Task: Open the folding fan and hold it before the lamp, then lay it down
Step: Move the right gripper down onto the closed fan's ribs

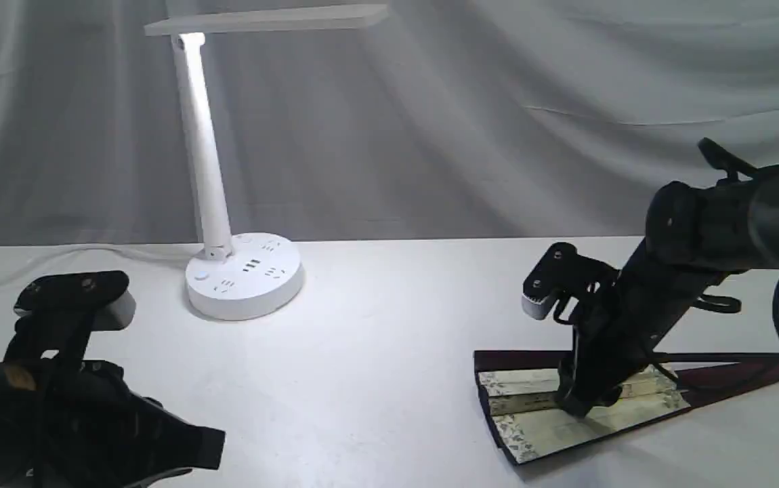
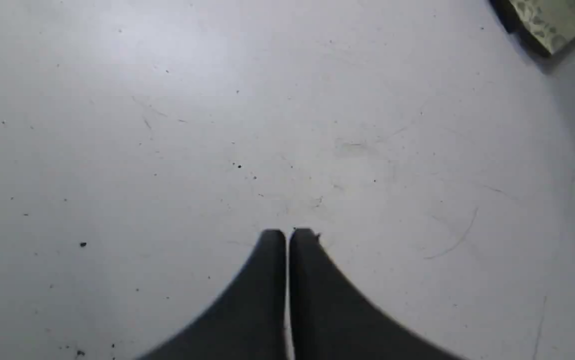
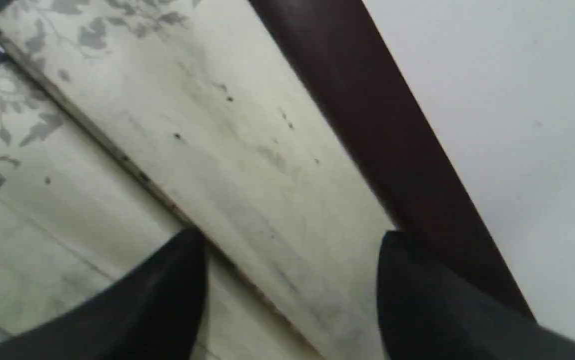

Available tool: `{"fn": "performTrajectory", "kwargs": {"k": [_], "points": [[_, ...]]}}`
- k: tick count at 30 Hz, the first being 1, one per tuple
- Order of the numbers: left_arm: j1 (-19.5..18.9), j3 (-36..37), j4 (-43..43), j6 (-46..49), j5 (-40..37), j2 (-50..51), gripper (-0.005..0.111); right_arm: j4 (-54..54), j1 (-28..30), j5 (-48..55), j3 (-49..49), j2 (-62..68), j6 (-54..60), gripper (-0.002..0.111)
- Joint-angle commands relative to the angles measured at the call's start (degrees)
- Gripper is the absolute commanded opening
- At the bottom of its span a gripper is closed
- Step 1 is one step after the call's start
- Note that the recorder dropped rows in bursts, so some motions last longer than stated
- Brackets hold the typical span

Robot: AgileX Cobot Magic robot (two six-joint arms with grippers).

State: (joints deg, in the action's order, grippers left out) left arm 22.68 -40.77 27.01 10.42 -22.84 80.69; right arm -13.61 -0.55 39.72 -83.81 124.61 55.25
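Pleats on only a few panels show so far: the large cream paper folding fan with its patterned border and dark maroon wooden ribs lies flat near the right front corner of the white counter. It is spread into a narrow wedge, its wide end towards the middle and its pivot end pointing at the right edge. Opening looks barely begun.

The black right gripper slants down onto the fan with its fingers spread. One tip sits at a fold crease in the leaf and the other by the maroon guard, so the two straddle one panel. I judge this stance is meant to bracket the guard for a pinch, or to press the pleats apart. Nothing is clamped, and actual contact with the paper cannot be told.

The black left gripper hangs over bare counter near the left front corner. Its fingers are pressed together on nothing and only a corner of the fan's border is in its camera. It seems parked clear of the work.

The white desk lamp, with a slim stem, flat bar head and round socketed base, stands lit towards the back edge, left of middle. It is well apart from the fan, leaving open counter in front of it for the display step.
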Motion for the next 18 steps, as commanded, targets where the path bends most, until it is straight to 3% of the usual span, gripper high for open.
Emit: {"fn": "performTrajectory", "kwargs": {"k": [1,18], "points": [[-0.11,-0.2,-0.43,0.53,-1.51,-0.06,0.0,0.75,-0.07,-2.69,-0.23,1.83,-2.03,0.052],[-0.11,-0.08,-0.57,0.39,-1.23,-0.06,0.0,-1.51,-0.42,-1.09,-0.23,2.69,-50.01,0.051]]}}
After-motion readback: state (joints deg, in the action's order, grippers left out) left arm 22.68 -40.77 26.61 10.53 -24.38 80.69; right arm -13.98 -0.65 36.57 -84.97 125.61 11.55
